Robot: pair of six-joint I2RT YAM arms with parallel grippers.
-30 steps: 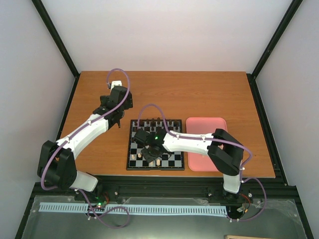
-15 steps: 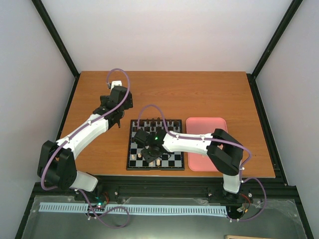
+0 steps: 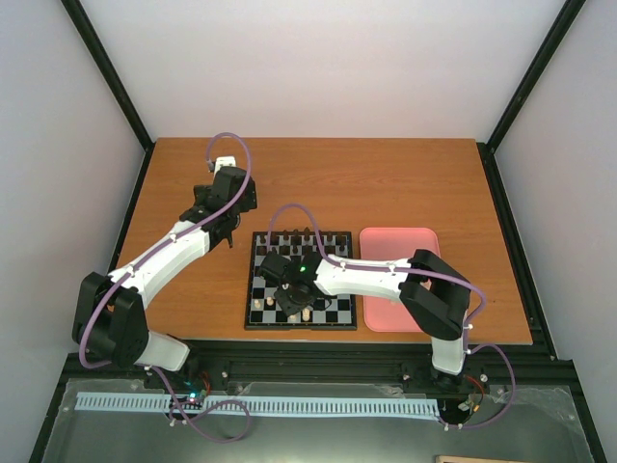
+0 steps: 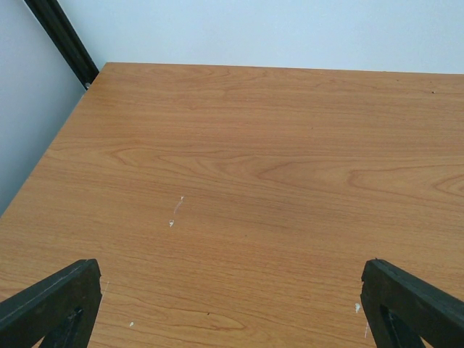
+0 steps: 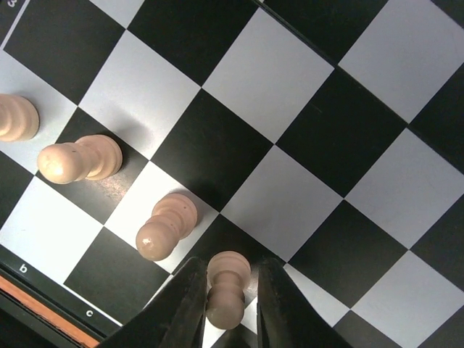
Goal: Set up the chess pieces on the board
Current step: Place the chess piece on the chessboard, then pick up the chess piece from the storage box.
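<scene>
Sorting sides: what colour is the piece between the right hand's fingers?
Pale beige piece; right wrist view.

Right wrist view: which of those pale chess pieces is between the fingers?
The pale piece at the bottom edge, flanked by the two black fingers. The other three stand off to its left, clear of them.

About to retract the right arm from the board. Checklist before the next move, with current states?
1. Placed pawn upright on the board, between right gripper jaws: ok.
2. Jaws free of that pawn: cannot tell, fingers sit close.
3. Clearance to neighbouring pawn: ok, apart from the fingers.
4. Idle left gripper open over the table, off the board: ok.
5. Pawn centred on its square: cannot tell, fingers hide it.
</scene>
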